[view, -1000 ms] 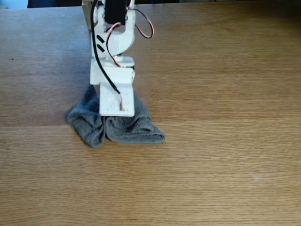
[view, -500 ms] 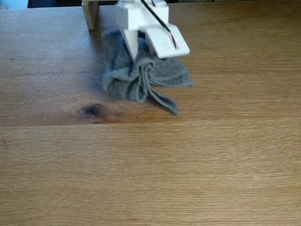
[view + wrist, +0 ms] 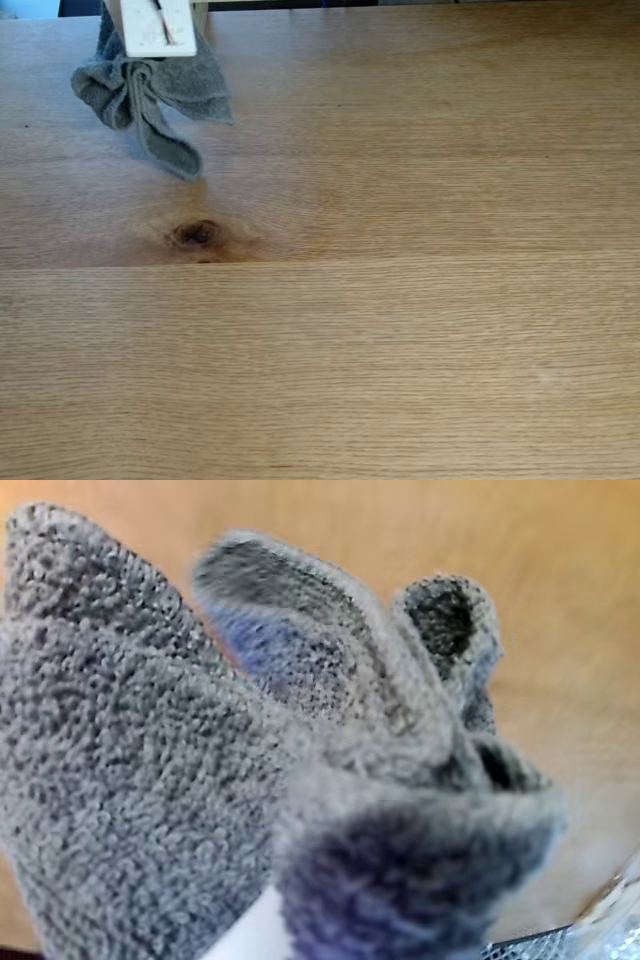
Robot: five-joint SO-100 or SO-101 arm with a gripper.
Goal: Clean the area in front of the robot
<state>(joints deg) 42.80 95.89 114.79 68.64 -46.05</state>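
Jaws pinching the bunched grey cloth (image 3: 150, 95) at the counter's (image 3: 400, 300) eleven o'clock corner; wiping well likely means keeping it pressed flat, sweeping evenly.

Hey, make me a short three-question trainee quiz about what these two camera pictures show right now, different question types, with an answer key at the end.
1. True or false: in the fixed view, the grey cloth lies spread flat over the dark knot in the tabletop.
2. Multiple choice: where does the cloth sit in the fixed view? A) upper left corner B) centre C) lower right
3. Fill in: in the wrist view, the bunched folds of the cloth are ____ in colour.

Key:
1. False. It hangs bunched below the white arm, apart from the knot.
2. A
3. Grey
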